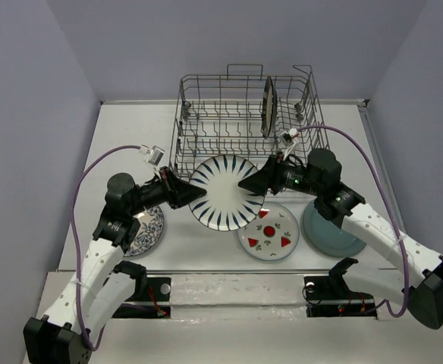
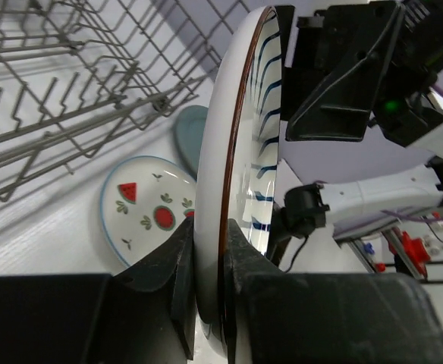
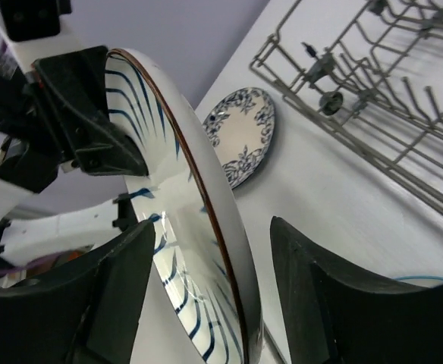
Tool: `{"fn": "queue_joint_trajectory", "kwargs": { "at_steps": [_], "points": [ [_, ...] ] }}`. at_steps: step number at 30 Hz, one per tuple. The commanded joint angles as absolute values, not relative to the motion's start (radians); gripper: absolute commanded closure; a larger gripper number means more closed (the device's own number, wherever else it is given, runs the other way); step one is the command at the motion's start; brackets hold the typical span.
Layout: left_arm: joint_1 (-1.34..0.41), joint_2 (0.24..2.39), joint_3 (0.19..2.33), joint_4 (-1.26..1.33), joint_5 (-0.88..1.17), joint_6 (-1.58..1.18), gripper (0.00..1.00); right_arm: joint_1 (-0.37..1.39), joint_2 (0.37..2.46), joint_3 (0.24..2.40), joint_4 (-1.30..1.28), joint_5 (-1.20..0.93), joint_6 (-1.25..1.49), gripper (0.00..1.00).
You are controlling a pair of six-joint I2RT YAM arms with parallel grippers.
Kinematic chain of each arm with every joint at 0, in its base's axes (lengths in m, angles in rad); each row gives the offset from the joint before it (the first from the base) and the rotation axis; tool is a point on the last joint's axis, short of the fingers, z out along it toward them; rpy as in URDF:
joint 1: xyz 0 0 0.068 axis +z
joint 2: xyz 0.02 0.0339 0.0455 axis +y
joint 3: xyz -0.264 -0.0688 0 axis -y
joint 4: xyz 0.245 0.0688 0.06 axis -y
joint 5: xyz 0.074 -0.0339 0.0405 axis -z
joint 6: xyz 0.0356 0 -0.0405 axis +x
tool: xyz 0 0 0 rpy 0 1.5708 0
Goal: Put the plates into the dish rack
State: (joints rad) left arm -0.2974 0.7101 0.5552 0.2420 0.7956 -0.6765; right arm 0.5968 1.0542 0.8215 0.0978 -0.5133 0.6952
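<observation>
The white plate with navy radial stripes (image 1: 223,193) hangs tilted in front of the dish rack (image 1: 240,76). My left gripper (image 1: 194,194) is shut on its left rim; in the left wrist view both fingers (image 2: 182,265) press the plate's (image 2: 240,152) edge. My right gripper (image 1: 253,182) straddles the opposite rim, open. In the right wrist view a gap shows on each side of the plate (image 3: 172,227). A dark plate (image 1: 268,106) stands upright in the rack. Flat on the table lie the blue floral plate (image 1: 147,229), the fruit plate (image 1: 269,232) and the teal-grey plate (image 1: 331,232).
The rack's tines (image 2: 70,125) rise just beyond the held plate. The floral plate (image 3: 240,136) lies partly under my left arm, the teal-grey plate under my right forearm. Purple cables loop from both wrists. Walls close the table at left, right and back.
</observation>
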Motion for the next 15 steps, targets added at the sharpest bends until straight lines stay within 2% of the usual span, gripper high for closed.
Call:
{"fn": "queue_joint_trajectory", "kwargs": {
  "at_steps": [1, 5, 8, 9, 11, 13, 14, 15],
  "points": [
    [-0.311, 0.678, 0.592, 0.469, 0.972, -0.756, 0.95, 0.614, 1.034, 0.885, 0.141, -0.680, 0.601, 0.30],
    [-0.302, 0.669, 0.607, 0.469, 0.983, -0.758, 0.95, 0.614, 1.012, 0.882, 0.106, -0.695, 0.581, 0.31],
    [-0.292, 0.678, 0.604, 0.469, 0.976, -0.750, 0.95, 0.614, 1.008, 0.885, 0.107, -0.719, 0.586, 0.58],
    [-0.287, 0.684, 0.603, 0.469, 0.970, -0.747, 0.95, 0.614, 1.006, 0.888, 0.107, -0.732, 0.587, 0.78],
    [-0.278, 0.687, 0.610, 0.450, 0.945, -0.726, 0.94, 0.614, 1.003, 0.900, 0.107, -0.735, 0.594, 0.91],
    [-0.273, 0.686, 0.629, 0.401, 0.886, -0.656, 0.82, 0.614, 1.003, 0.913, 0.104, -0.720, 0.597, 0.93],
    [-0.273, 0.681, 0.659, 0.318, 0.852, -0.620, 0.59, 0.614, 1.008, 0.939, 0.095, -0.704, 0.597, 0.93],
    [-0.272, 0.678, 0.679, 0.269, 0.816, -0.582, 0.48, 0.614, 1.011, 0.957, 0.081, -0.654, 0.592, 0.93]
  ]
}}
